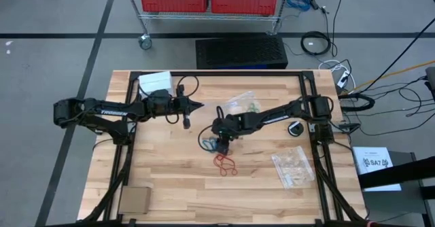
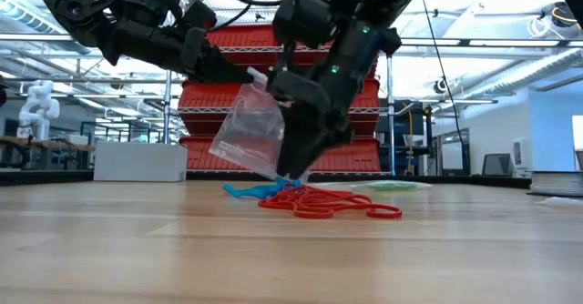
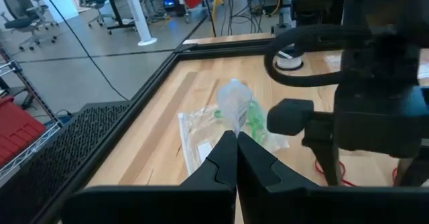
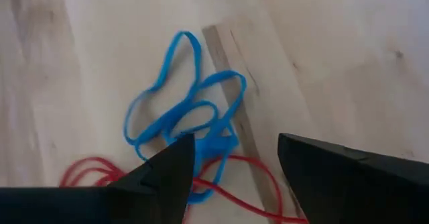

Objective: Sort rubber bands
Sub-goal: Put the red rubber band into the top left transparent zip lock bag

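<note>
Clear plastic bag [image 2: 248,129] hangs pinched in left gripper [image 2: 258,78]; right gripper [image 4: 231,160], fingers wide, hovers over blue rubber bands [image 4: 181,113], red rubber bands [image 2: 330,204] at six o'clock.

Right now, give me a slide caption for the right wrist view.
Open right pincer poised over tangled blue rubber bands beside red rubber bands.

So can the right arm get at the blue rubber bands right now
Probably yes. The right gripper hangs open just above the blue rubber bands, which lie bare on the table with nothing over them. The red rubber bands are tangled against them, so some could come up too.
</note>
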